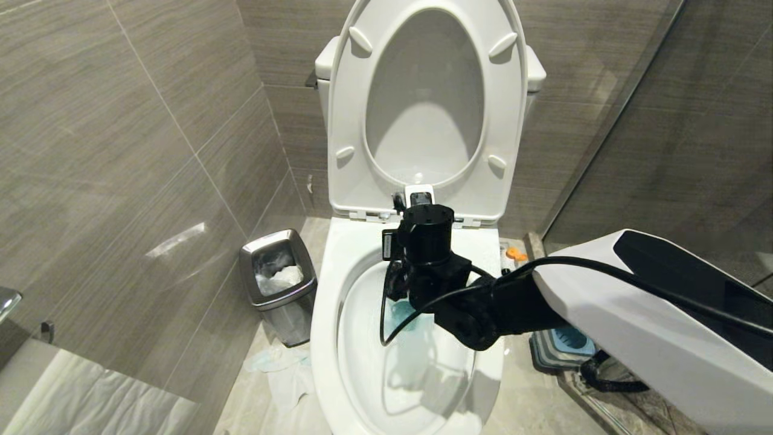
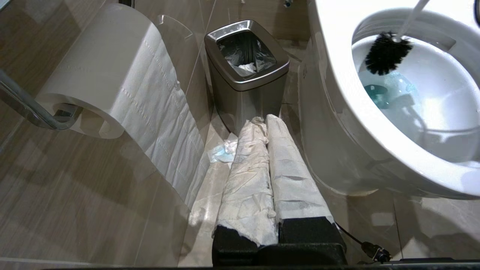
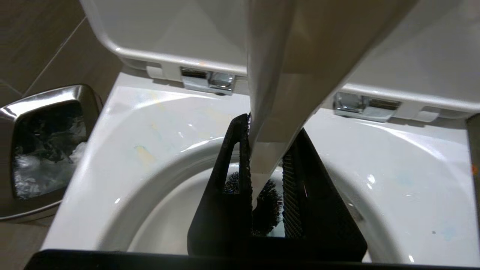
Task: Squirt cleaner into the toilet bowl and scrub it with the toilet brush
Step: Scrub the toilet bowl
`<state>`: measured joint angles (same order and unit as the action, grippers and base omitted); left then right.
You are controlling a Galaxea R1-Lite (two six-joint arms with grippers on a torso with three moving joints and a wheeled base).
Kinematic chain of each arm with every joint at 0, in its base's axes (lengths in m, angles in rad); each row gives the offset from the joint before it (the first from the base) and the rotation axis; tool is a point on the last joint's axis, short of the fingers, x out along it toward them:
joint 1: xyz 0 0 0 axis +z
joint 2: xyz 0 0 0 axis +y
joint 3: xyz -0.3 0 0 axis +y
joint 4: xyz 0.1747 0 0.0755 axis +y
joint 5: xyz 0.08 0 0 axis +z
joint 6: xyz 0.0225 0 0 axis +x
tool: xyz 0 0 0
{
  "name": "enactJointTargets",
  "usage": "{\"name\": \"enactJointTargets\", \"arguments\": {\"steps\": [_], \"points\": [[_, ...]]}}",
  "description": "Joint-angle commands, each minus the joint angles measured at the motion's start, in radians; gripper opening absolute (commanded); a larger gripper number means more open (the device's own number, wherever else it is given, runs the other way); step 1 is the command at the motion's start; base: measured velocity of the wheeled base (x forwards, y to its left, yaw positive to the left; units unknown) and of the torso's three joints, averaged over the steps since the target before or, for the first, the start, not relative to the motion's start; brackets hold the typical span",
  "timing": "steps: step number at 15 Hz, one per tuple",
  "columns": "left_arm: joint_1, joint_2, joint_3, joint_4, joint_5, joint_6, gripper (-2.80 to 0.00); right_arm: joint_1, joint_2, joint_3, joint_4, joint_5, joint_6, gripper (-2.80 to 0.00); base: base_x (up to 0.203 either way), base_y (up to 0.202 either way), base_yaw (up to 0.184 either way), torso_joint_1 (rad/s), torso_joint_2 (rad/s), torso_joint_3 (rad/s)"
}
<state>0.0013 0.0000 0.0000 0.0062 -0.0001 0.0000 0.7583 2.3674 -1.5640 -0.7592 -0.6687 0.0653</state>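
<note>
The right gripper (image 3: 264,176) is closed on the whitish handle of the toilet brush (image 2: 386,52), which is clamped between its two black fingers (image 3: 236,168). The gripper is held above the rear part of the toilet bowl (image 1: 338,266), just in front of the seat hinges. Below the fingers, the black bristle head is seen inside the basin, near the back wall and just above the teal-blue water (image 2: 390,93). One brush and one bowl are counted; the seat and lid (image 1: 423,109) are raised upright against the tank. The left gripper (image 2: 262,180) is shut, with nothing held; its two fingers, wrapped in white paper, are pointed at the floor between the bowl's left side and the wall. One steel bin (image 1: 278,275) is stood beside the bowl's left rim, and one paper roll (image 2: 112,75) is hung on the wall.
</note>
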Motion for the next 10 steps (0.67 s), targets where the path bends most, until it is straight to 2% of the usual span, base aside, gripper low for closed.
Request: {"name": "enactJointTargets", "arguments": {"steps": [1, 5, 10], "points": [[-0.001, 0.0, 0.0, 0.0, 0.0, 0.0, -2.8, 0.035, 0.04, -0.062, 0.022, -0.003, 0.001, -2.8, 0.0, 0.0, 0.0, 0.0, 0.0, 0.0], [0.0, 0.0, 0.0, 0.0, 0.0, 0.0, -2.8, 0.102, 0.015, -0.033, 0.035, -0.006, 0.004, -2.8, 0.0, 0.0, 0.0, 0.0, 0.0, 0.0], [0.0, 0.0, 0.0, 0.0, 0.0, 0.0, -2.8, 0.14, -0.113, 0.141, 0.035, -0.008, 0.014, -2.8, 0.0, 0.0, 0.0, 0.0, 0.0, 0.0]]}}
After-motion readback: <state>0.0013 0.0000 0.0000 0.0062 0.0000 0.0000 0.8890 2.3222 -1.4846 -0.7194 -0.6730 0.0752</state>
